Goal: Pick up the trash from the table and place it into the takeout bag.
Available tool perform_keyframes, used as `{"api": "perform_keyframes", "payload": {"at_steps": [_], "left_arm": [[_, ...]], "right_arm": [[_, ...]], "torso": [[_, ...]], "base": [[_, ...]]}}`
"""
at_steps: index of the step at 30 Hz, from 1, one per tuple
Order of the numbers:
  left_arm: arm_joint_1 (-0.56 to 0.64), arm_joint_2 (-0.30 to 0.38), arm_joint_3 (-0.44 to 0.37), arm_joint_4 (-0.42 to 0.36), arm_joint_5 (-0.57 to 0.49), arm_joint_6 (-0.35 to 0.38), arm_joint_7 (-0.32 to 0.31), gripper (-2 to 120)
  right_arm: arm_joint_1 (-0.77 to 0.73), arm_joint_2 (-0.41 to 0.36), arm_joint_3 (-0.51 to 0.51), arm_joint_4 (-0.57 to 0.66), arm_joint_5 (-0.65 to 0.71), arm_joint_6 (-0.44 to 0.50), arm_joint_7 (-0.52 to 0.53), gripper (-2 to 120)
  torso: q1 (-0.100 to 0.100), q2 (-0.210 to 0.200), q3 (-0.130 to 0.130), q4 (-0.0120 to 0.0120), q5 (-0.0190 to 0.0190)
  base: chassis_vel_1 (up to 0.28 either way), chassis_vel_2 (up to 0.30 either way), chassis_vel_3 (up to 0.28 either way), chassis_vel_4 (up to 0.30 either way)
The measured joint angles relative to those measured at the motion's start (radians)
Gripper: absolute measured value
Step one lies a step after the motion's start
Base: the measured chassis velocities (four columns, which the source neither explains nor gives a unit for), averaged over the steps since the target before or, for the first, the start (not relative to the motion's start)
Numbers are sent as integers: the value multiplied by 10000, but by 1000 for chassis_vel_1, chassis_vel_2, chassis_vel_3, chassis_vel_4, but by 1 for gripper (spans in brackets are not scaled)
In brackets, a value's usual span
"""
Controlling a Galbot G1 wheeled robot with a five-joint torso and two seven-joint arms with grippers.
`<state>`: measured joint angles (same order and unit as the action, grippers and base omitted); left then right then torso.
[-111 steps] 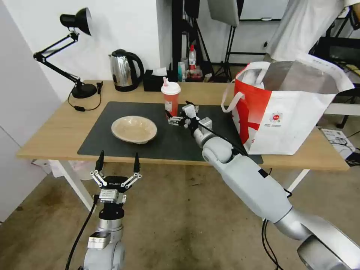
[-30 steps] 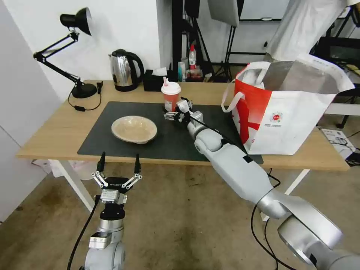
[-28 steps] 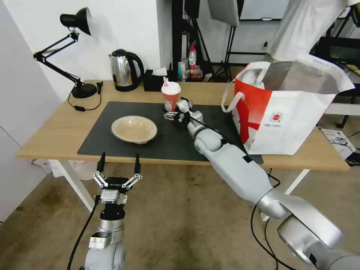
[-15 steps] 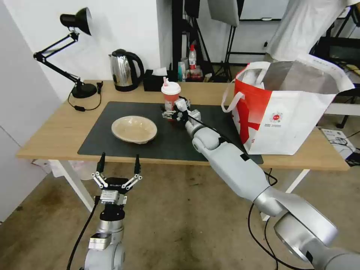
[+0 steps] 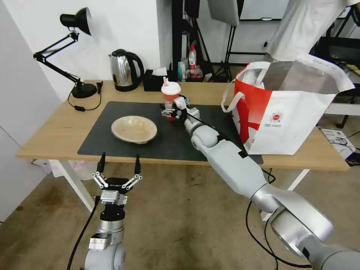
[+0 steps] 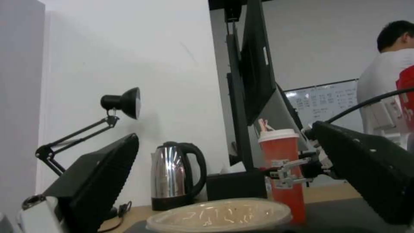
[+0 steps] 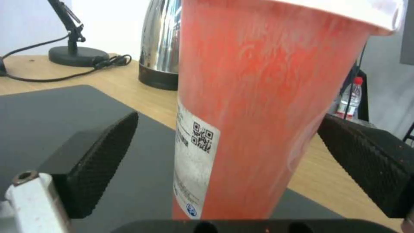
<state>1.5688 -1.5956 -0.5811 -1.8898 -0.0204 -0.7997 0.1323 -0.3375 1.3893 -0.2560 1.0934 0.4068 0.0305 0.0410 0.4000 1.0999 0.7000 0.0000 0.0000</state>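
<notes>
Closing on the red drink cup (image 5: 171,100) is the step in hand: our right gripper (image 5: 171,111) has its fingers spread either side of the cup body, pads (image 7: 103,152) not yet touching. In the right wrist view the cup sits between the fingers, nearer the one away from the QR label, with a clear gap only on the label side. We judge we should centre a touch before squeezing, clamp gently on the lower-mid body below the white lid, since a thin cup will likely deform, then lift straight and keep it upright so the straw end stays up.

The takeout bag (image 5: 285,123) stands well off to the gripper's right, mouth open, on the table (image 5: 48,138). The shallow beige bowl (image 5: 134,129) lies on the dark grey mat (image 5: 176,140), to the gripper's left and nearer us.

Left gripper (image 5: 117,165) is parked in front of the table's front edge, fingers open, empty.

Count on the table:
- drink cup: one
- beige bowl: one
- takeout bag: one
- steel kettle (image 5: 125,70): one
- black desk lamp (image 5: 71,52): one
- black tissue box (image 5: 154,81): one
</notes>
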Motion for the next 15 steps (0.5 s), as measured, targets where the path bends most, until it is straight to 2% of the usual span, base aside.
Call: {"api": "perform_keyframes", "payload": {"at_steps": [15], "left_arm": [[-11, -1, 2, 58, 6, 0, 0, 100]], "right_arm": [[110, 112, 38, -505, -68, 286, -161, 100]], "torso": [[0, 0, 0, 0, 0]], "base": [[0, 0, 0, 0]]}}
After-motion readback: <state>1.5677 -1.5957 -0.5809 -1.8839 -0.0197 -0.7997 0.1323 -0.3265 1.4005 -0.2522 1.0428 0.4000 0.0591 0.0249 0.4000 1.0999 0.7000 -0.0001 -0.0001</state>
